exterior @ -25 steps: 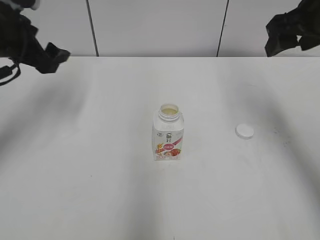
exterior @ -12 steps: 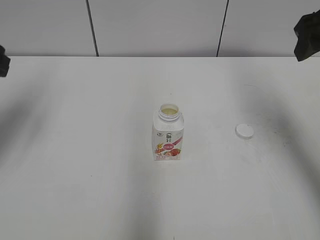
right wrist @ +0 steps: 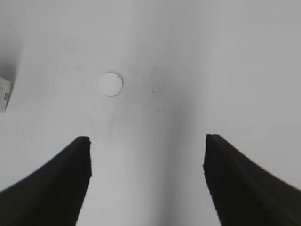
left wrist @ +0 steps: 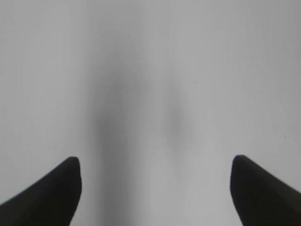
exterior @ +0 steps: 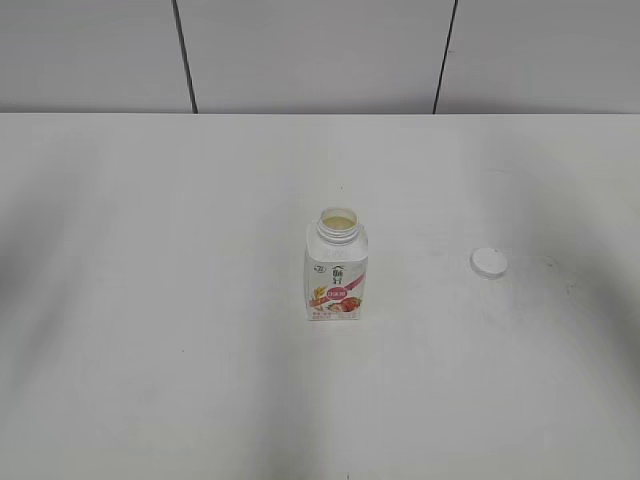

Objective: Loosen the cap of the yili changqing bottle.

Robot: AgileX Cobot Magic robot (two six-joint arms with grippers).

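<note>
The yili changqing bottle (exterior: 337,268) stands upright at the middle of the white table with its neck open and pale liquid showing inside. The white cap (exterior: 489,262) lies flat on the table to the bottle's right, apart from it. It also shows in the right wrist view (right wrist: 110,84), with a corner of the bottle at the left edge (right wrist: 3,95). My right gripper (right wrist: 146,141) is open and empty, high above the table, short of the cap. My left gripper (left wrist: 155,162) is open and empty over bare table. Neither gripper shows in the exterior view.
The white table (exterior: 150,330) runs back to a grey panelled wall (exterior: 310,50) with two dark vertical seams. Soft arm shadows lie on the table at the left and right sides.
Both arms have drawn back out of the exterior view: the left one left at the left edge, the right one at the upper right corner. The bottle and cap have not moved.
</note>
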